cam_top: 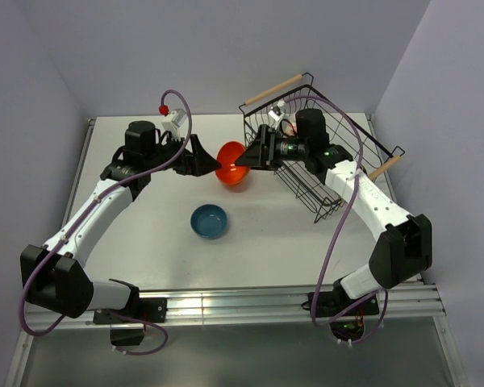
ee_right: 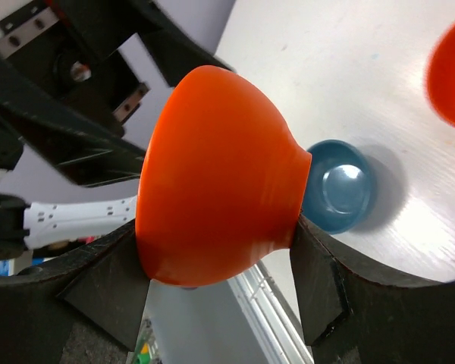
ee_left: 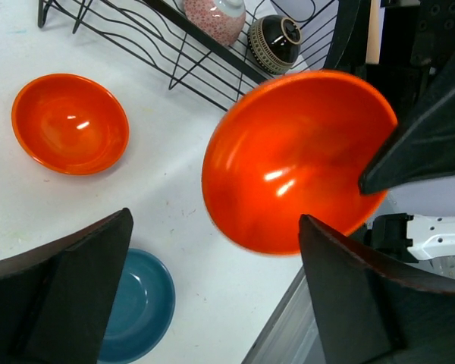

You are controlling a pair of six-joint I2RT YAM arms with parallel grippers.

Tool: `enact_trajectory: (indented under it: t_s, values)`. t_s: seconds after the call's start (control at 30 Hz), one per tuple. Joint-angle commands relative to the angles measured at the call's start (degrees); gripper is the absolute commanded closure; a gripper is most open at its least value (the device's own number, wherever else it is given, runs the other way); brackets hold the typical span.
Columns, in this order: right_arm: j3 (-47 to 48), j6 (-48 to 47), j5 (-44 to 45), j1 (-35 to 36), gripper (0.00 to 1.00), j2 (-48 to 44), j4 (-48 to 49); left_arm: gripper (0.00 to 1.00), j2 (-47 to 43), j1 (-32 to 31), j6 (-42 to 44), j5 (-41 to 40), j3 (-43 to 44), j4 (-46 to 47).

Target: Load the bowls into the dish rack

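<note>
Above the table (cam_top: 145, 210), an orange bowl (cam_top: 231, 164) is clamped by the right gripper (ee_right: 216, 262); the left gripper (ee_left: 216, 227) is spread. Placement in the dish rack (cam_top: 302, 189), at three o'clock, is likely needed next.

I see one plain orange bowl (ee_left: 288, 159), second orange bowl (ee_left: 70, 123), teal-blue bowl (cam_top: 209, 221), pink-speckled bowl (ee_left: 212, 15), dark brown banded bowl (ee_left: 275, 42), black wire rack (cam_top: 306, 192).
</note>
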Motion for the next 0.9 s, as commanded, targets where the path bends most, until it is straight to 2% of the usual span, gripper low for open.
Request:
enact_trajectory:
  t_s: [0.0, 0.23, 0.37, 0.4, 0.63, 0.77, 0.87]
  values:
    - [3.38, -2.52, 2.35, -2.6, 1.0, -3.82, -1.72, 0.02, -0.86, -0.09, 0.95, -0.78, 2.99, -0.23]
    - [6.89, -6.91, 8.41, -9.36, 1.0, -7.25, -5.24, 0.0, -1.03, -0.09, 1.39, -1.22, 3.44, -0.75]
    - [11.38, -12.87, 16.57, -13.07, 1.0, -7.78, -9.37, 0.0, -0.77, -0.09, 1.57, -1.66, 3.52, -1.02]
    - [12.26, -14.2, 21.81, -13.6, 1.0, -7.7, -11.64, 0.0, -0.86, -0.09, 1.57, -1.75, 3.61, -1.02]
    - [21.21, -26.06, 38.89, -14.22, 1.0, -3.22, -22.98, 0.01, -1.21, 0.0, 2.18, -2.8, 3.35, -1.55]
    - [24.56, -30.9, 42.95, -14.48, 1.0, 1.08, -29.92, 0.0, -1.56, 0.0, 2.71, -3.94, 2.91, -2.16]
    - [24.57, -33.72, 46.1, -14.65, 1.0, 2.32, -31.17, 0.0, -1.39, 0.0, 3.15, -5.0, 3.17, -3.39]
